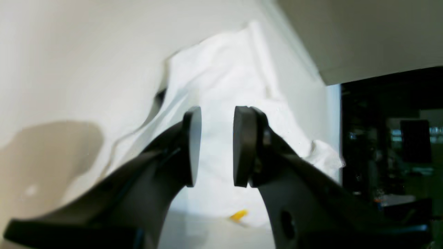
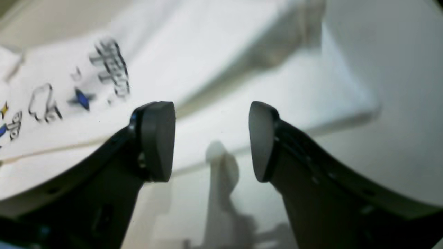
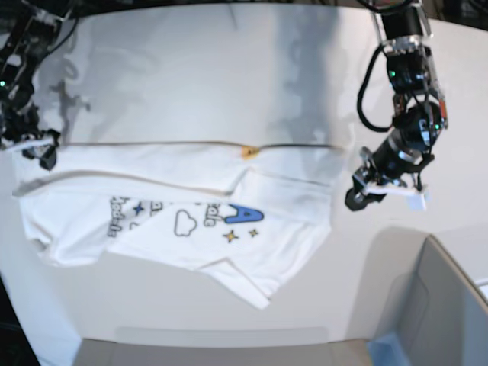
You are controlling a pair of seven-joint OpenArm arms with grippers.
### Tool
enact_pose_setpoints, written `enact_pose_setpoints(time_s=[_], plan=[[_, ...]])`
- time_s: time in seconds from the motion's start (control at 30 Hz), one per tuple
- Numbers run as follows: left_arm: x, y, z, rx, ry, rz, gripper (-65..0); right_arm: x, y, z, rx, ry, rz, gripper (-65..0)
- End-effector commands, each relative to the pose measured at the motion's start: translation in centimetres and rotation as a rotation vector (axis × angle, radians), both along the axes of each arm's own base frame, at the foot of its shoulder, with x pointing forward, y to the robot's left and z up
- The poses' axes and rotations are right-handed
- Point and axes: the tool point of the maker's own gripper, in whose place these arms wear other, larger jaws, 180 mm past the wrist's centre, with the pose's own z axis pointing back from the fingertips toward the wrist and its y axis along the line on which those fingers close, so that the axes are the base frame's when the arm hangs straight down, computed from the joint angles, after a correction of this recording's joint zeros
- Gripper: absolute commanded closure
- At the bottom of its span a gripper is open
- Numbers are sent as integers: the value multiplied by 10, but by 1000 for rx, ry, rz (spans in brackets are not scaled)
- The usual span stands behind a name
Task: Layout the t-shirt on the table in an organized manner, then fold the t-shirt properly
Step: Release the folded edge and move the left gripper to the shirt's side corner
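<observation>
The white t-shirt lies spread across the table, its upper part folded down along a straight edge. The blue and orange print faces up. My left gripper hovers open just off the shirt's right end. In the left wrist view its jaws stand apart with nothing between them, and bunched white t-shirt lies beyond. My right gripper is at the shirt's left end, open and empty, with the printed t-shirt behind its fingers.
A grey bin-like box stands at the near right corner. The table's curved edge runs along the back. A small orange bit of print peeks out at the fold line. Dark surroundings show past the table's edge.
</observation>
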Motion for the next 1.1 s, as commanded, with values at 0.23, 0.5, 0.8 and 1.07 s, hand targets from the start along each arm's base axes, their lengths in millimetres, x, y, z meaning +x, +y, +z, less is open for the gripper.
enact_pose_setpoints(time_s=[0.23, 0.5, 0.8, 1.07], plan=[[-13, -5, 11, 13, -36, -23, -173, -25, -67, -3, 245, -65, -189, -338], [-13, -4, 11, 13, -37, -20, -173, -5, -92, -25, 344, -50, -234, -338], [-13, -5, 11, 10, -35, -20, -173, 28, -91, -28, 389, -71, -229, -338], [-25, -9, 10, 0, -30, -31, -176, 46, -84, -35, 330, -72, -203, -338]])
